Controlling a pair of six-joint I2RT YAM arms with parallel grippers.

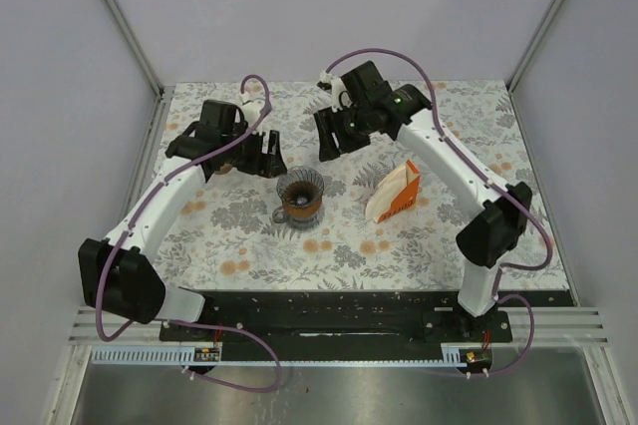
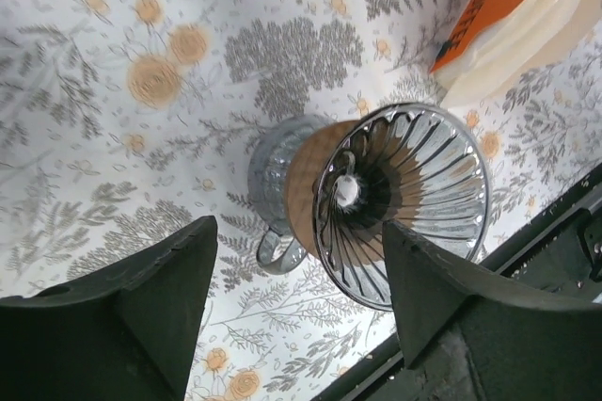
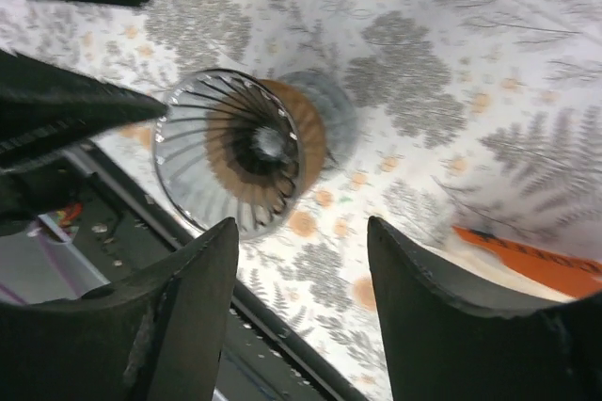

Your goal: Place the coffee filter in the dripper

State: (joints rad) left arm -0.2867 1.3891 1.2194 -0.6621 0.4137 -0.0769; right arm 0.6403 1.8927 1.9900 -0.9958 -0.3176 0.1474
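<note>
L gripper (image 2: 299,236) & R gripper (image 3: 301,232) both wide open, empty, above the dripper (image 1: 299,196), which stands upright mid-table (image 1: 249,245), handle twd near-left. Filter pack (image 1: 392,196) lies twd right edge, apart from dripper, long axis near-left to far-right, orange side rightward.

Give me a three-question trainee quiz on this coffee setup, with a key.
1. True or false: a paper filter already sits inside the dripper.
2. The orange-and-white filter pack lies: A) on the table at the dripper's right-arm side, B) at its left-arm side, C) inside the dripper.
3. Fill in: the left gripper and right gripper both have their jaws ___, holding nothing.
Key: 1 false; 2 A; 3 open.
</note>
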